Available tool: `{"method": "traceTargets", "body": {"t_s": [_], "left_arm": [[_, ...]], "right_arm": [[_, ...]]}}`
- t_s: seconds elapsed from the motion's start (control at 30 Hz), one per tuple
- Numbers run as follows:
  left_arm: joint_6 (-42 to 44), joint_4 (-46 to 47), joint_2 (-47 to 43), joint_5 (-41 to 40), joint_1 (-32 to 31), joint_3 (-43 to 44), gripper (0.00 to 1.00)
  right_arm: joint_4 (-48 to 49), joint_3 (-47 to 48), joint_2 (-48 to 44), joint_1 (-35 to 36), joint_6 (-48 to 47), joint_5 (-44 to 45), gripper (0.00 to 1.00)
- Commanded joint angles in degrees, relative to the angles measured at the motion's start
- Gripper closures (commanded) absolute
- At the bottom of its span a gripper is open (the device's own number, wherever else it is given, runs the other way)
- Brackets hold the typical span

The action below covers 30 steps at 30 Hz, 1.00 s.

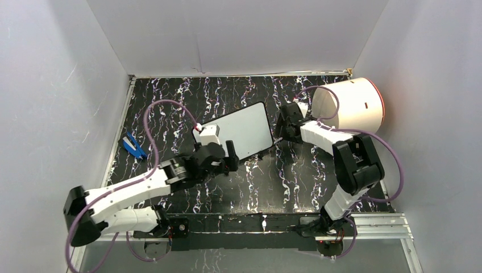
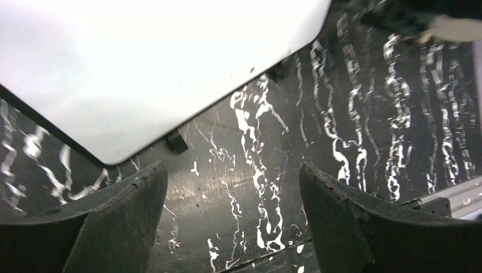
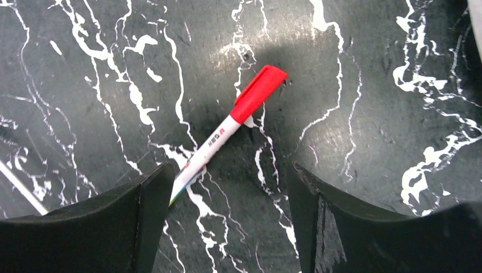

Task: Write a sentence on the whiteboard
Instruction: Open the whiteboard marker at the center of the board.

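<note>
The whiteboard [image 1: 243, 132] lies flat and tilted on the dark marbled table, and no writing shows on it. In the left wrist view its near corner [image 2: 142, 62] and one black foot [image 2: 177, 141] show. My left gripper [image 1: 233, 157] is open and empty just in front of the board's near edge; in its own view [image 2: 233, 168] only table lies between its fingers. My right gripper [image 1: 282, 128] is open just right of the board. Below it [image 3: 232, 168] a white marker with a red cap [image 3: 230, 132] lies on the table, its tail end beside the left finger [image 3: 142, 210].
A big white cylinder with a red rim [image 1: 355, 105] lies on its side at the back right, close behind the right arm. A small blue object [image 1: 133, 147] lies at the table's left edge. White walls enclose the table on three sides.
</note>
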Motion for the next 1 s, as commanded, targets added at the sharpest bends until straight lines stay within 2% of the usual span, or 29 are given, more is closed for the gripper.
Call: {"method": "traceTargets", "body": {"t_s": [0.0,0.2,0.37,0.43,0.5,0.57,0.7,0.97], "left_arm": [[15.06,-4.53,-8.52,-6.05,1.69,5.43,0.17],[26.43,-6.89,-17.11,-13.64,6.38,8.24,0.15],[30.29,-6.82,-22.37,-17.19,7.84,9.43,0.15],[30.21,-7.19,-24.53,-19.97,7.84,8.56,0.15],[29.67,-7.19,-26.66,-21.41,8.48,7.18,0.15],[29.58,-6.74,-28.14,-20.22,9.69,6.72,0.16],[30.65,-6.5,-27.13,-16.02,11.79,6.82,0.16],[29.9,-4.79,-25.49,-4.7,22.19,5.96,0.16]], "right_arm": [[0.13,4.19,3.73,0.12,2.77,1.49,0.21],[-2.38,7.63,8.58,0.24,3.53,0.49,0.24],[-6.14,8.68,11.5,0.26,2.96,0.37,0.32],[-7.65,7.76,11.26,0.25,1.87,0.7,0.38],[-7.74,5.68,10.44,0.24,0.6,1.15,0.47],[-7.72,3.97,9.83,0.23,-1.12,1.07,0.56],[-7.76,0.66,8.5,0.26,-4.08,0.34,0.66],[-8.26,-3.1,3.89,0.26,-10.21,-2.92,0.68]]}}
